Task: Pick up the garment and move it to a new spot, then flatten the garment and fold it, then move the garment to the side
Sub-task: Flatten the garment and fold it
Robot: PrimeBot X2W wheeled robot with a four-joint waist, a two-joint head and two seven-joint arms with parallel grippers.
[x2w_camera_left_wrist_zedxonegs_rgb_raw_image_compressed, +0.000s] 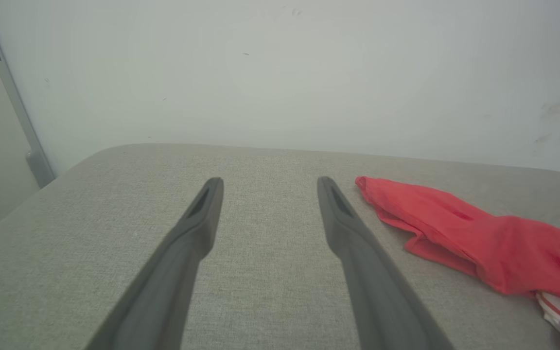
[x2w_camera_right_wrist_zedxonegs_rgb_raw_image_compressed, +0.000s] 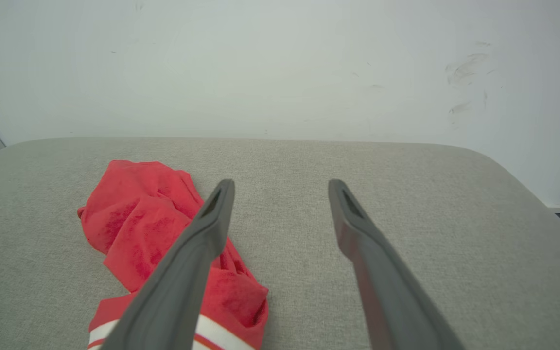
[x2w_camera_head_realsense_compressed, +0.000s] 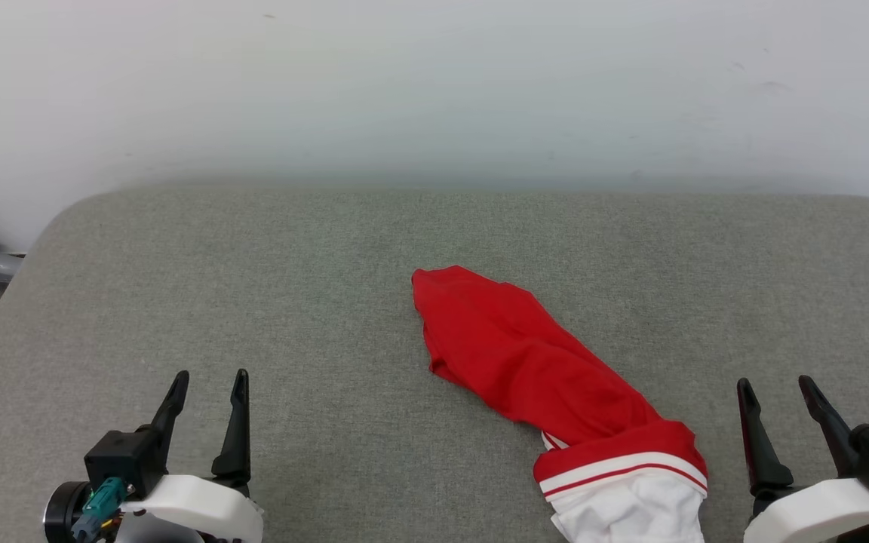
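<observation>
While the left tool (x2w_camera_head_realsense_compressed: 211, 374) and right tool (x2w_camera_head_realsense_compressed: 773, 381) sit spread and empty, the jersey (x2w_camera_head_realsense_compressed: 532, 362) lies bunched on the grey cushion (x2w_camera_head_realsense_compressed: 253, 264), nearer the right tool. Pickup looks unstarted and calls for a reach and pinch.

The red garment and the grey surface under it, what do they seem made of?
The garment looks like thin, soft fabric, probably synthetic: it lies limp in creased folds. The grey surface seems matte woven upholstery over padding: fine weave shows, and its corners are rounded.
</observation>
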